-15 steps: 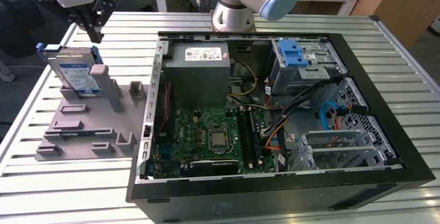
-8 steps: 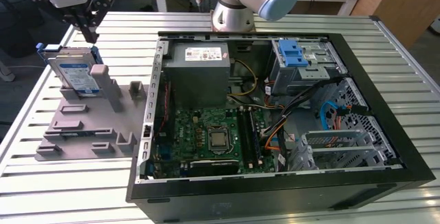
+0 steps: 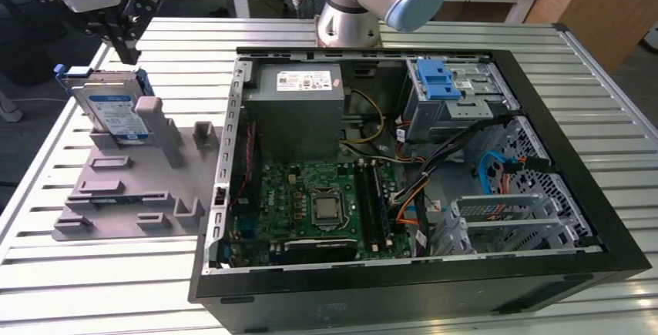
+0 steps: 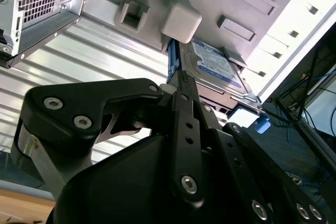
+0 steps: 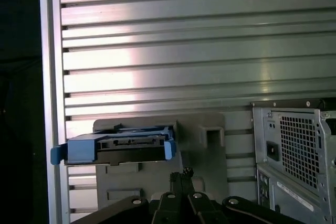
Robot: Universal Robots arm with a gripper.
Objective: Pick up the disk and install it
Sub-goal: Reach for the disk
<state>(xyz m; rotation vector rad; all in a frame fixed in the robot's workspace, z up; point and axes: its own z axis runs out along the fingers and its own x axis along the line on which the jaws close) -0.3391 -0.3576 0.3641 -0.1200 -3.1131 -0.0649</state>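
Observation:
The disk stands on edge, leaning back in a slot of a grey holder on the exterior view's left. It is silver with a white and blue label and blue plastic rails. My gripper hangs just above the disk's top edge, apart from it, fingers pointing down and shut on nothing. In the second wrist view the disk lies beyond the joined fingertips. In the first wrist view its blue-railed edge sits a little past the fingertips.
An open computer case lies on the slatted metal table, to the exterior view's right of the holder. Inside are a grey power supply box, a silver drive cage with a blue latch, a motherboard and cables.

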